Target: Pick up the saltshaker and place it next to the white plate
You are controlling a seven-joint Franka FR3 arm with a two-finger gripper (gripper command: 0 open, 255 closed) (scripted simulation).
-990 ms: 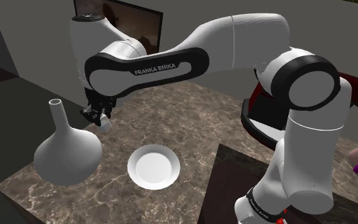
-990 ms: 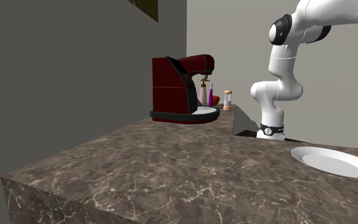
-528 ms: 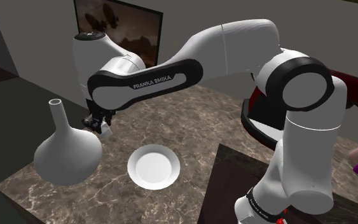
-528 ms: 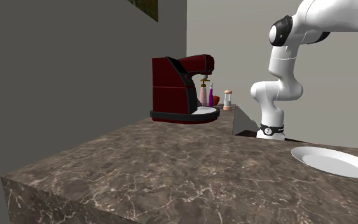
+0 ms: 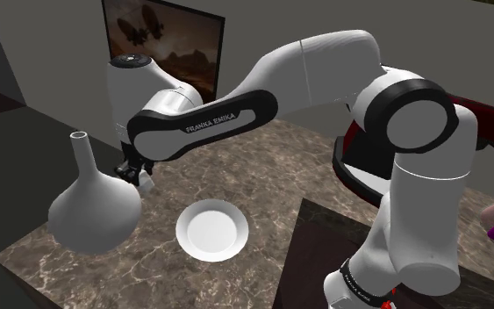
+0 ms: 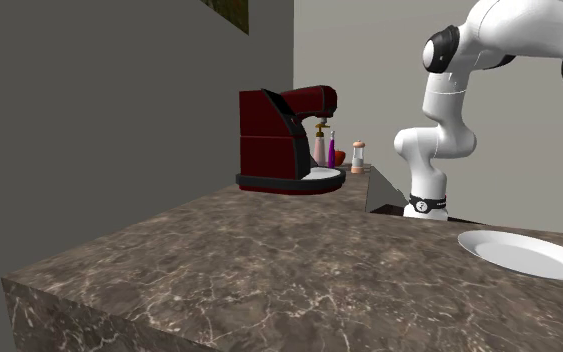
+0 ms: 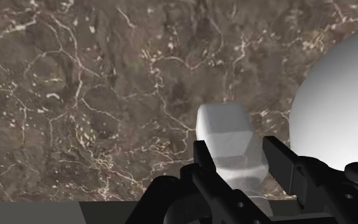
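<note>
My gripper (image 5: 139, 174) is shut on a small pale grey-white saltshaker (image 5: 146, 181) and holds it a little above the dark marble counter (image 5: 254, 167). In the wrist view the blocky saltshaker (image 7: 225, 137) sits clasped between the two black fingers of the gripper (image 7: 236, 147). The white plate (image 5: 211, 230) lies on the counter, toward the shoulder view's lower right of the gripper. The plate (image 6: 524, 253) also appears at the second exterior view's right edge.
A big pale round vase (image 5: 93, 206) with a thin neck stands close beside the gripper, bulging into the wrist view (image 7: 343, 102). A dark red coffee machine (image 6: 284, 135) and small bottles (image 6: 358, 155) stand at the counter's far end. A framed picture (image 5: 161, 44) hangs behind.
The arm has sunk and shifted slightly toward the plate, carrying the saltshaker lower toward the counter beside the vase. The fingers stay shut on it.
</note>
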